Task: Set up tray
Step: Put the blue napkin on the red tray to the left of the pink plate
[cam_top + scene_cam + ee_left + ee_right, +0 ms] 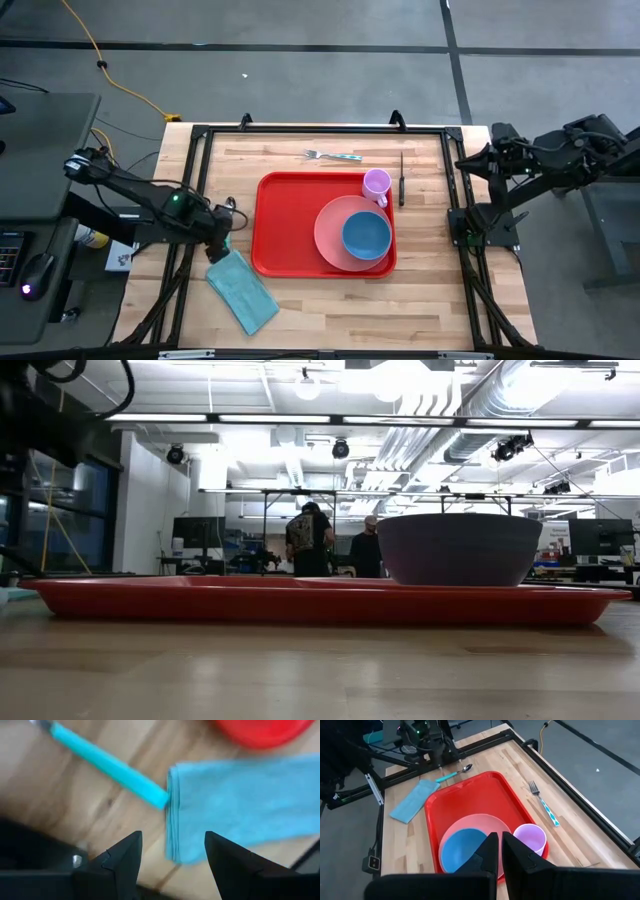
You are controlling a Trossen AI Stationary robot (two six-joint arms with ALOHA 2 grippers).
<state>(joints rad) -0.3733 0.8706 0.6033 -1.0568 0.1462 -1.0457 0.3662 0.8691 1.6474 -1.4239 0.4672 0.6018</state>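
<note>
The red tray [285, 225] lies mid-table and carries a pink plate [328, 240] with a blue bowl [366, 235] on it, and a purple cup [376, 184] in its far right corner. A folded teal napkin [243, 290] lies flat on the wood left of the tray. A spoon [228, 205] with a teal handle [110, 767] lies just beyond the napkin. My left gripper [172, 852] is open over the napkin's far end [172, 820], one finger to each side of that edge, touching nothing I can see. My right gripper [500, 852] is shut and waits above the table's right edge.
A fork [333, 155] lies near the far edge and a dark knife [402, 178] right of the tray. A black frame [455, 190] runs round the table. Bare wood shows along the near edge. In the low view, people stand in the room beyond the tray [300, 600].
</note>
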